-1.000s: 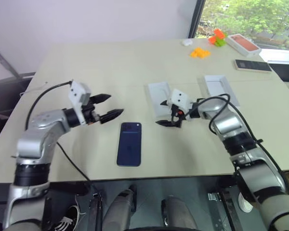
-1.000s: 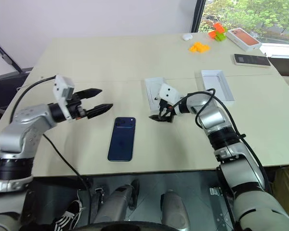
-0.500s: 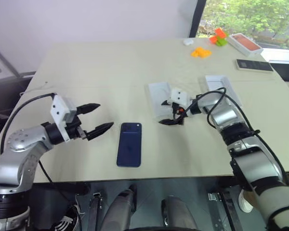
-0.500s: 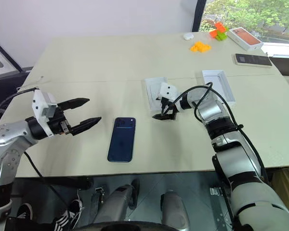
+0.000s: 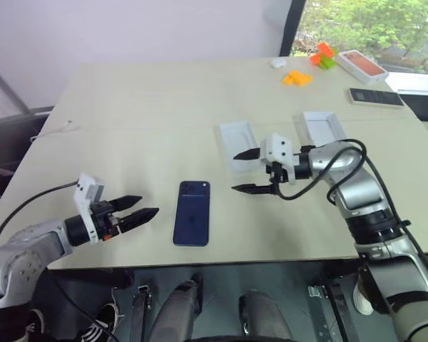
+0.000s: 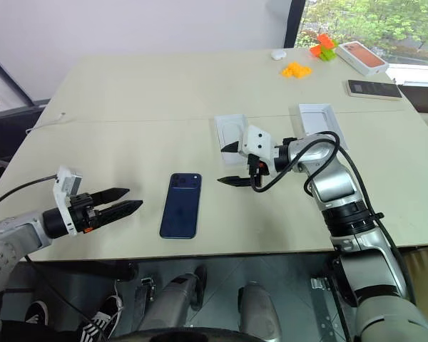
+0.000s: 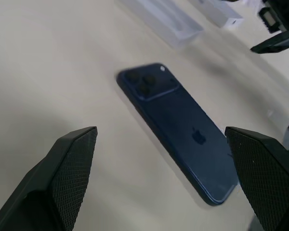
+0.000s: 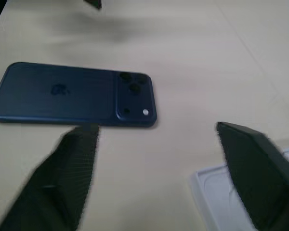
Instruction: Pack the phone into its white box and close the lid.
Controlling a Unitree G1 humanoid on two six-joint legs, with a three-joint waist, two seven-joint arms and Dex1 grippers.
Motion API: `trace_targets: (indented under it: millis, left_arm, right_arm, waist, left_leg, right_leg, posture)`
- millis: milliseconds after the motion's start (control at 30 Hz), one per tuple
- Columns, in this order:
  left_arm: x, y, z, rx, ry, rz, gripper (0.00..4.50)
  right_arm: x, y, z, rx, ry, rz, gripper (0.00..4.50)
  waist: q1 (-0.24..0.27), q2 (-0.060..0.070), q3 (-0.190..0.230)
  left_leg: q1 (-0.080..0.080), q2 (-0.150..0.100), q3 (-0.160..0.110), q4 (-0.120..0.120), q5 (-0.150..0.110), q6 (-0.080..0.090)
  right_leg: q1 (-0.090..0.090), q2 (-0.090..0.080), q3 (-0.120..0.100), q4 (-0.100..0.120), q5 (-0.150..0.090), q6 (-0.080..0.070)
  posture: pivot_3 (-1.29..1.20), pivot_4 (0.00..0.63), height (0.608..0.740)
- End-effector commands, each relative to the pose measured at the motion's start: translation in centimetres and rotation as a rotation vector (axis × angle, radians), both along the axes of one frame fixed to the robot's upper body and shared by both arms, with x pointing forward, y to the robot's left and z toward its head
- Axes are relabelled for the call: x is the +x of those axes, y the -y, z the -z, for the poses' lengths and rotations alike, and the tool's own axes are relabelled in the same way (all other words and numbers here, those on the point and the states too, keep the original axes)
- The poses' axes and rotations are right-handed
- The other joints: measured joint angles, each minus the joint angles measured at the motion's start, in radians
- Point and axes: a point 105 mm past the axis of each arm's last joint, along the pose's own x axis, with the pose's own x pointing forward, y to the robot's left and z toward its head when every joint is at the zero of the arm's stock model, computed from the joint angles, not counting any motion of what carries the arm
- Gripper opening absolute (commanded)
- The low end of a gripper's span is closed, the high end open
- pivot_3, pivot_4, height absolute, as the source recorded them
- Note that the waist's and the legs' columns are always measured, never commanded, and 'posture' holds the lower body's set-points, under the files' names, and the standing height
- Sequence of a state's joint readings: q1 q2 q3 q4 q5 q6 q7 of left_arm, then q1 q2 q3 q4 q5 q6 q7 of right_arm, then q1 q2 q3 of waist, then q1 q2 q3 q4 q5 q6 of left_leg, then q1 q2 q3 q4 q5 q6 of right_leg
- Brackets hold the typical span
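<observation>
Both claws stand wide and hold nothing. From the left eye view, the left claw (image 5: 139, 207) hovers beside the phone (image 5: 192, 212), which lies face down on the counter (image 5: 150, 107); the right claw (image 5: 246, 171) hangs before the white box (image 5: 235, 145). From the left wrist view, the phone (image 7: 180, 129) lies between the fingers (image 7: 70, 168). From the right wrist view, the phone (image 8: 74, 95) lies flat, near the box corner (image 8: 216, 199).

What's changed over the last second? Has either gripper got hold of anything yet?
Nothing is held. The left gripper has dropped toward the near table edge, left of the phone, jaws open. The right gripper has pulled back off the white tray toward the phone, jaws apart and empty. The phone, both white trays and the far clutter have not moved.
</observation>
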State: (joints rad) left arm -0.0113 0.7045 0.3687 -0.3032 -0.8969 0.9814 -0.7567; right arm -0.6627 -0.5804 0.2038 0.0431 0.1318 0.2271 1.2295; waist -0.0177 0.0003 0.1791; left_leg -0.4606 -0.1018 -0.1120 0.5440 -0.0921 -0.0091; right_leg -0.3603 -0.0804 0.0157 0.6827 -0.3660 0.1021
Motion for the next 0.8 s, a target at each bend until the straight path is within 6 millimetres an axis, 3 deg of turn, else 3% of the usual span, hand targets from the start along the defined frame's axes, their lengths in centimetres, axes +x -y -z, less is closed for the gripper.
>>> trace_targets:
  millis: [33, 167, 467, 800]
  left_arm:
    - [-0.1, 0.0, -0.4, -0.11, -0.073, -0.016, 4.5]
    - [-0.7, 0.9, 0.5, -0.205, -0.22, 0.011, 4.5]
    - [-1.1, 3.2, 2.0, -0.3, -0.373, 0.024, 4.5]
    - [1.1, 4.9, 3.1, -0.255, -0.395, -0.013, 4.5]
  right_arm:
    - [-1.0, -0.8, 0.8, -0.078, 0.133, -0.042, 2.15]
    - [-0.8, -0.5, 3.6, -0.182, 0.216, -0.039, 0.03]
    - [-1.8, -1.3, 6.3, -0.261, 0.311, -0.111, 0.03]
    - [-2.1, -2.7, 7.6, -0.306, 0.383, -0.154, 0.03]
  waist:
    - [0.002, 0.0, 0.0]
    - [0.003, 0.0, 0.0]
    - [0.001, -0.001, -0.001]
    - [0.006, -0.002, -0.001]
  left_leg:
    - [0.0, 0.0, 0.0, 0.0, 0.0, 0.0]
    - [-0.001, 0.0, 0.001, 0.0, 0.0, 0.0]
    - [0.001, 0.001, 0.001, 0.001, 0.001, 0.0]
    - [0.003, 0.0, 0.001, 0.003, 0.001, 0.0]
  right_leg:
    - [0.0, 0.0, 0.0, 0.0, 0.0, 0.0]
    - [0.0, 0.0, 0.0, -0.001, 0.0, 0.0]
    - [0.002, 0.001, 0.0, -0.001, 0.001, 0.002]
    - [0.005, 0.001, 0.0, 0.0, 0.0, 0.0]
  posture:
    - [0.0, 0.15, 0.74]
    - [0.0, 0.15, 0.74]
    - [0.0, 0.15, 0.74]
    - [0.0, 0.15, 0.74]
